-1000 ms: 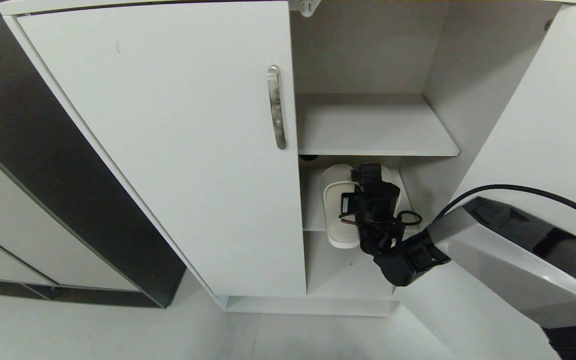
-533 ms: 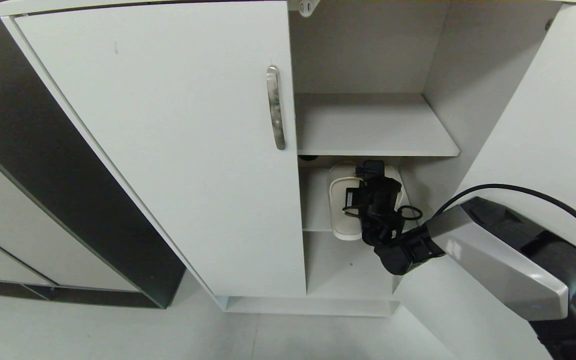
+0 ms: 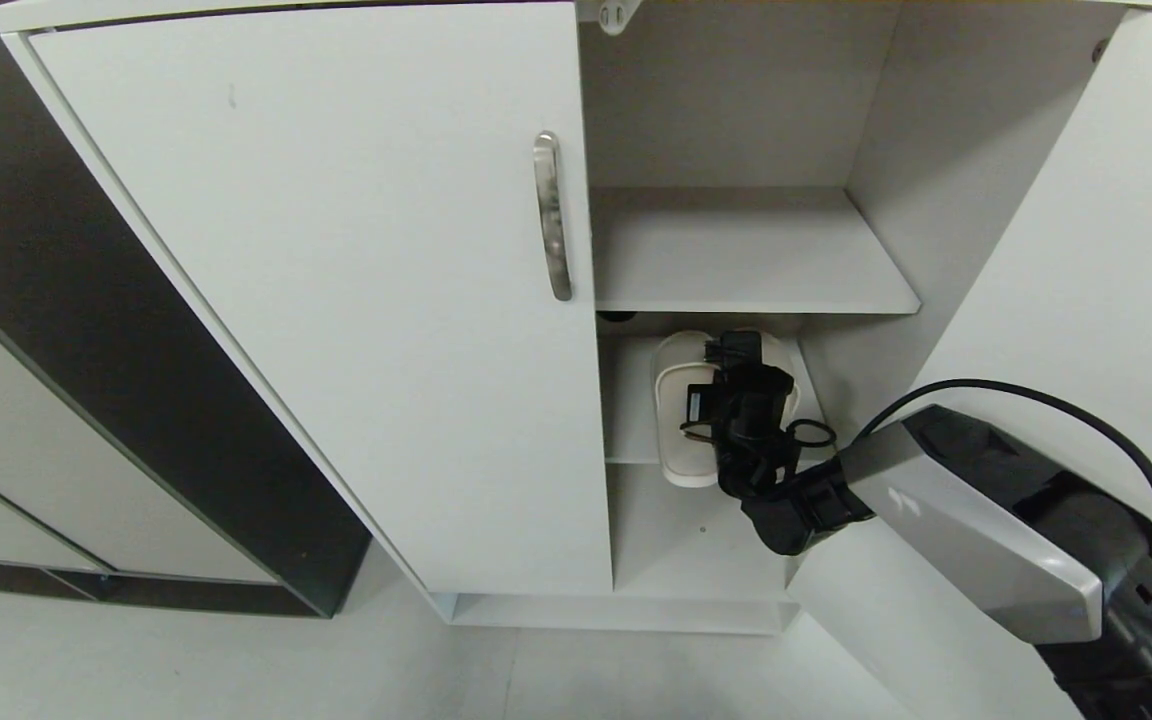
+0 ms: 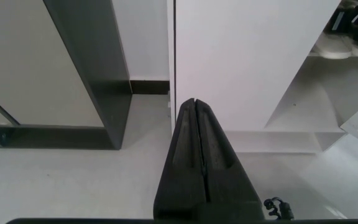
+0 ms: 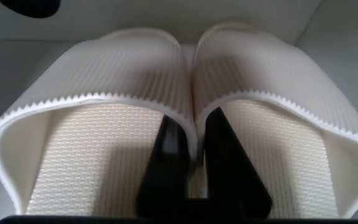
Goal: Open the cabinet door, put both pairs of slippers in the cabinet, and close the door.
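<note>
Pair of cream slippers (image 3: 679, 425) side by side, toes pointing in, inside the cabinet (image 3: 866, 150) on the compartment under the upper shelf (image 3: 746, 250); heels stick slightly past the lower shelf's front edge. Right gripper (image 3: 733, 350) clamps the two inner strap walls together, one finger (image 5: 168, 163) in each slipper. Right door (image 3: 1086, 280) wide open, left door (image 3: 336, 280) closed, metal handle (image 3: 553, 215) by its edge. Left gripper (image 4: 194, 107) low over the floor (image 4: 73, 180) in front of the closed door, jaws pressed together, holding nothing.
</note>
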Robot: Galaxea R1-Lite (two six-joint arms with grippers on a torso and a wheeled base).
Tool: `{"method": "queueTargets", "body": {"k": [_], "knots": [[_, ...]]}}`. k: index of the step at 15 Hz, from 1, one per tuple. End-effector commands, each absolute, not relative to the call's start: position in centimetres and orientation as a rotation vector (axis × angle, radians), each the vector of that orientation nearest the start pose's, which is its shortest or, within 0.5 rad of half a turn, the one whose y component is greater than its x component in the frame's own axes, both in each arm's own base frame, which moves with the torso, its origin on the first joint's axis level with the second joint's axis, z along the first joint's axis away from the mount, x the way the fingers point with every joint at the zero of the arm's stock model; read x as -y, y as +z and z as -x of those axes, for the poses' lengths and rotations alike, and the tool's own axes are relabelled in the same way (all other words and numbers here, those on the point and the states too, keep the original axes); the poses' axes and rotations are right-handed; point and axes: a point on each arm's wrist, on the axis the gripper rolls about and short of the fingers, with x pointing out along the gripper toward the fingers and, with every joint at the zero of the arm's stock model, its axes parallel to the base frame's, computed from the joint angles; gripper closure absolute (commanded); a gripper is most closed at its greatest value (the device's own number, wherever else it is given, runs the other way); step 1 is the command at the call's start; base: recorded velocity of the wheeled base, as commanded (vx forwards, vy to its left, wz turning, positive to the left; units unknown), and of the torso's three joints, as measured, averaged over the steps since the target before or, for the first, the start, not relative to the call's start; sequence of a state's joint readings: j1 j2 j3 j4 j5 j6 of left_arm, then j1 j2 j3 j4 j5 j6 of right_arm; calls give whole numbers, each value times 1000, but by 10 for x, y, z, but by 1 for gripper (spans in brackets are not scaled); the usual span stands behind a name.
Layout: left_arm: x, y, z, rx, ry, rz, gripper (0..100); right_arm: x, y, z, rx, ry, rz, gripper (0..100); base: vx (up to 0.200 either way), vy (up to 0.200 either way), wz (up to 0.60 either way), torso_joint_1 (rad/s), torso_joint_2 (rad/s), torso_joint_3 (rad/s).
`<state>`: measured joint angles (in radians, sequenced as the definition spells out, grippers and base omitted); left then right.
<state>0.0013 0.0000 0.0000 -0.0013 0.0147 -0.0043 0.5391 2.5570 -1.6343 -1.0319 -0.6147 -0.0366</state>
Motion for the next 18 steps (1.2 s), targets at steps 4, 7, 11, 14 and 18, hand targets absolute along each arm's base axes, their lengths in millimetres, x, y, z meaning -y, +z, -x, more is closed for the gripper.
{"method": "queueTargets", "body": {"k": [4,7,11,14,18], "knots": [[0,76,23,0,17,5,100,-250,83,-432,54,-65,2,0,0,0,0,0,0,0],[0,76,23,0,17,5,100,-245,95,-406,65,-49,-6,0,0,0,0,0,0,0],[0,76,23,0,15,3,100,-230,103,-331,82,14,-15,0,0,0,0,0,0,0],[0,76,23,0,14,2,100,-216,100,-290,43,51,13,0,0,0,0,0,0,0],[0,76,23,0,12,2,100,-214,84,-282,-6,69,53,0,0,0,0,0,0,0]]}}
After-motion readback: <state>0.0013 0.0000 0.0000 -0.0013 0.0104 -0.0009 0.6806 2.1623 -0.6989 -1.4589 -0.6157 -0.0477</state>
